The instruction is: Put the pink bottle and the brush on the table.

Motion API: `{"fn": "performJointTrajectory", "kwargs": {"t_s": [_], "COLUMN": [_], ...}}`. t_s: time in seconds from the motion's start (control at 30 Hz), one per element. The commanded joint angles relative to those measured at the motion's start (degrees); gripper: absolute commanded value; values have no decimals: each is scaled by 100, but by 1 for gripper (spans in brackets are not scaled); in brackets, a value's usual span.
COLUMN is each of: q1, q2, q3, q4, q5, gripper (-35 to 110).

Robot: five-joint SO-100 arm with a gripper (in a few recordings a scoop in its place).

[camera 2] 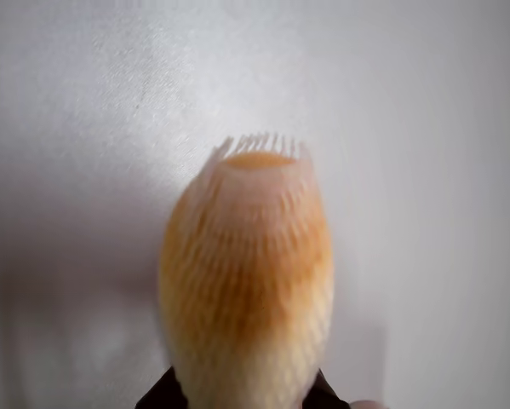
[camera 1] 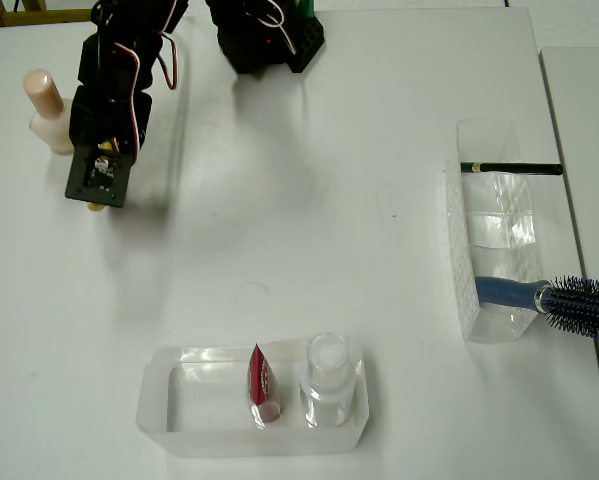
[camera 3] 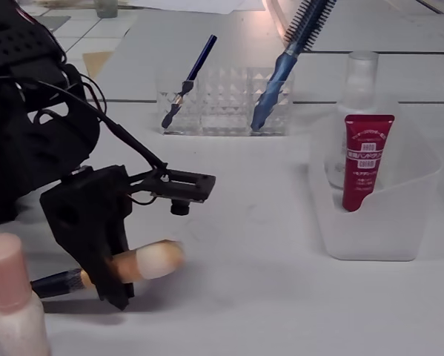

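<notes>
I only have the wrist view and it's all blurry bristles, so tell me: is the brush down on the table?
Observer: In the fixed view the gripper grips the brush, nearly flat and low over the table; I cannot tell whether it touches.
Operator: Where's the pink bottle?
Observer: The pink bottle stands upright on the table, just left of the arm in the overhead view.
Operator: Anything in the far holder?
Observer: The clear holder has a blue hairbrush and a black stick.
</notes>
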Motion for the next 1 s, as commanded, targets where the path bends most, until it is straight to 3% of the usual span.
{"fn": "performJointTrajectory", "kwargs": {"t_s": [0.0, 0.97], "q1": [0, -62], "q2": [44, -431], "q3": [-229, -18], "q4": [-53, 167], "q5": [-44, 369], "gripper": [0, 3]}}
